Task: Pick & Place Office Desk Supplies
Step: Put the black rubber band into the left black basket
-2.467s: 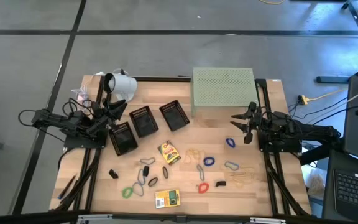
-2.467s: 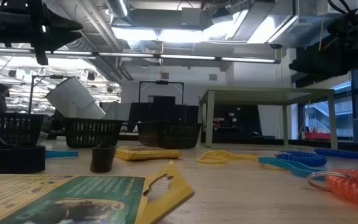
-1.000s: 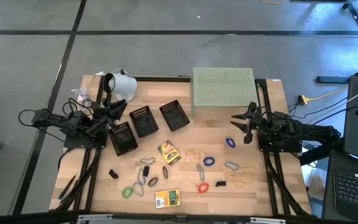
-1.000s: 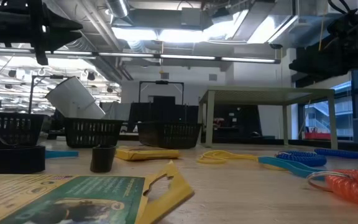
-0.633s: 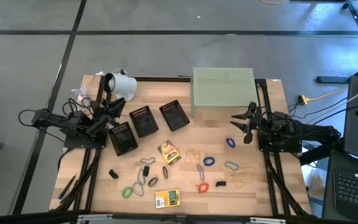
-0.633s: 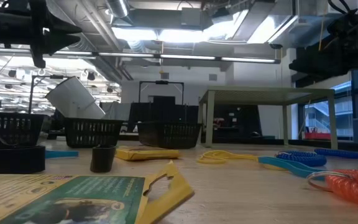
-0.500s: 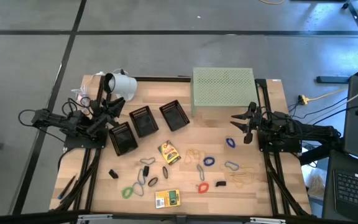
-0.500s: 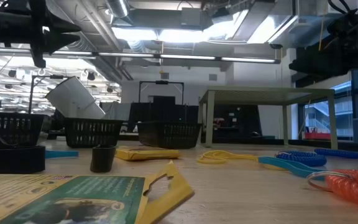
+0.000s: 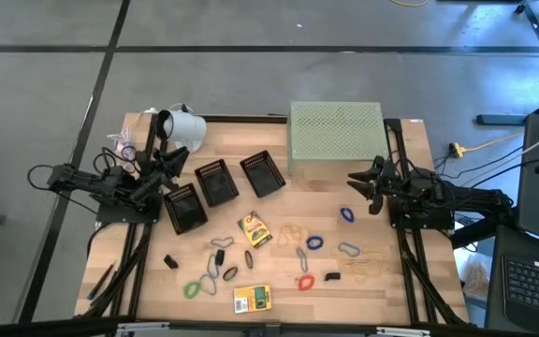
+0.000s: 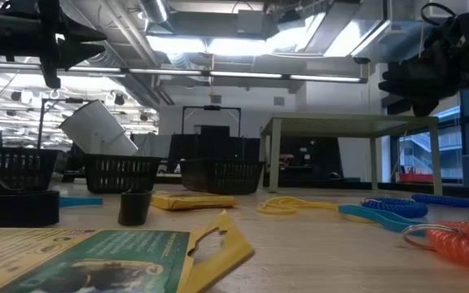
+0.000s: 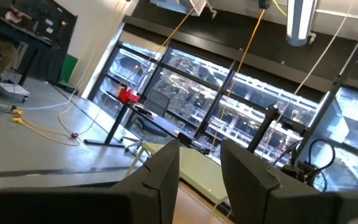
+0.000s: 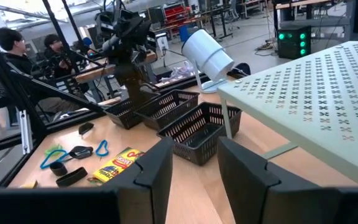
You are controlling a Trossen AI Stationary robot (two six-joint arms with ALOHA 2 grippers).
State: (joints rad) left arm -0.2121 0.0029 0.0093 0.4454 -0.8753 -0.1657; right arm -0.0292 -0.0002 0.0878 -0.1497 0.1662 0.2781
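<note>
The supplies lie loose on the table's near half. There are two yellow packets (image 9: 254, 229) (image 9: 252, 299), blue bands (image 9: 347, 214) (image 9: 313, 243), a green band (image 9: 192, 288), a red band (image 9: 304, 281), tan bands (image 9: 363, 270), black binder clips (image 9: 170, 261) and metal clips (image 9: 221, 242). My left gripper (image 9: 171, 165) (image 11: 199, 149) hovers open above the left basket. My right gripper (image 9: 358, 185) (image 12: 194, 146) hovers open near the right edge, beyond the blue band. Both are clear of the items.
Three black mesh baskets (image 9: 184, 208) (image 9: 216, 182) (image 9: 262, 173) stand in a row left of centre. The pale green perforated stand (image 9: 335, 131) fills the far middle, and the white cup-like object (image 9: 183, 128) sits at the far left corner. People sit beyond the table (image 12: 8, 40).
In the low view my right arm's wrist has shifted and tipped a little lower; its gripper is open as before. The supplies lie where they were.
</note>
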